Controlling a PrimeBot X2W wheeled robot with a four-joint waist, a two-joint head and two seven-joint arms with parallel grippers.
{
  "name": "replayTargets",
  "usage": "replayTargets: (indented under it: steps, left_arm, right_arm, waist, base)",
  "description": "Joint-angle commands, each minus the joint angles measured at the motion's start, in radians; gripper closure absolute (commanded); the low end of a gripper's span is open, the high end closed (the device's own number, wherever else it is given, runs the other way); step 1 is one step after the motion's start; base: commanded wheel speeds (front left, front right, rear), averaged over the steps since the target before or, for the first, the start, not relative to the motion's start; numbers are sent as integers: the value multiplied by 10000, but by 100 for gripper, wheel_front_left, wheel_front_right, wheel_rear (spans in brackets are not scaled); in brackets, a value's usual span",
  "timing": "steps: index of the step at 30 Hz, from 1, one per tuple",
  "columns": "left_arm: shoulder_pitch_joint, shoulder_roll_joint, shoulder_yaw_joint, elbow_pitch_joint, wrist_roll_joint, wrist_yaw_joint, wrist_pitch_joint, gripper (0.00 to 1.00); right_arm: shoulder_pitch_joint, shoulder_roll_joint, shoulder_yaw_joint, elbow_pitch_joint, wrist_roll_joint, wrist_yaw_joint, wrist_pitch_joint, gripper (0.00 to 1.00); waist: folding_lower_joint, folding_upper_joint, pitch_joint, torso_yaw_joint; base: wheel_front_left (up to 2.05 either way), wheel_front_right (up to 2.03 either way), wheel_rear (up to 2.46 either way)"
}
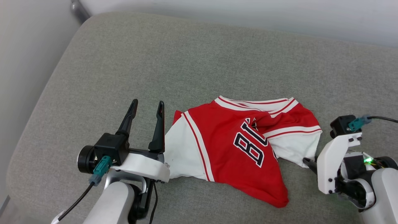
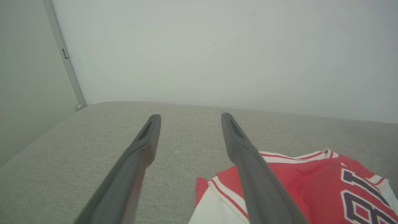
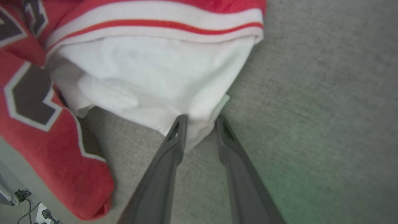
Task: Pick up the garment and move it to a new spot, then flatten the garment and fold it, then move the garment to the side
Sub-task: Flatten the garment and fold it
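Head view: the garment, a red jersey with white short sleeves and striped trim, lies crumpled on a grey upholstered cushion, just off the middle of the picture toward 4 o'clock. Black letters outlined in white show on its red front, partly lost in a fold. One white sleeve spreads out at the garment's 9 o'clock; the other is bunched at its 3 o'clock under a band of striped trim.

The left hand stands at 8 o'clock, fingers pointing toward 12, wide open and holding nothing. Its right finger is just beside the spread sleeve's edge. In the left wrist view the two fingers are set well apart above bare cushion, the jersey at 4 o'clock and a pale wall behind.

The right hand, at 4 o'clock in the head view, is partly open. In the right wrist view its fingertips stand astride the lower corner of the bunched sleeve, white cloth between them and a gap still showing, so the cloth does not look pinched. The red body of the jersey lies at 8 o'clock in that view.
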Motion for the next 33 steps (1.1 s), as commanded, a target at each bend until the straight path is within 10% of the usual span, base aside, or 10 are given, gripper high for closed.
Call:
replayTargets:
  steps: [1, 18, 31, 32, 33]
  left_arm:
    - [114, -55, 79, 54, 77, -50, -47, 0]
    - [857, 221, 659, 345, 267, -96, -23, 0]
    - [845, 470, 757, 464, 156, 25, 242, 0]
    - [871, 485, 770, 471, 134, 45, 257, 0]
    - [905, 508, 768, 482, 121, 62, 261, 0]
  right_arm:
    - [610, 147, 357, 382, 102, 0, 320, 100]
    - [85, -1326, -1551, -2530, -418, -4, 1073, 100]
    - [1741, 28, -4249, -658, -800, -4, 309, 100]
    - [1782, 135, -4219, -495, -769, -3, -2, 84]
    - [1806, 218, -4193, -359, -742, -3, -329, 9]
  waist:
    - [0, 0, -102, -86]
    - [0, 0, -1148, -1949]
    - [0, 0, -778, -2666]
    - [0, 0, -778, -2709]
    - [0, 0, -783, -2751]
  base:
    - [0, 0, 0]
    - [0, 0, 0]
    - [0, 0, 0]
    - [0, 0, 0]
    - [0, 0, 0]
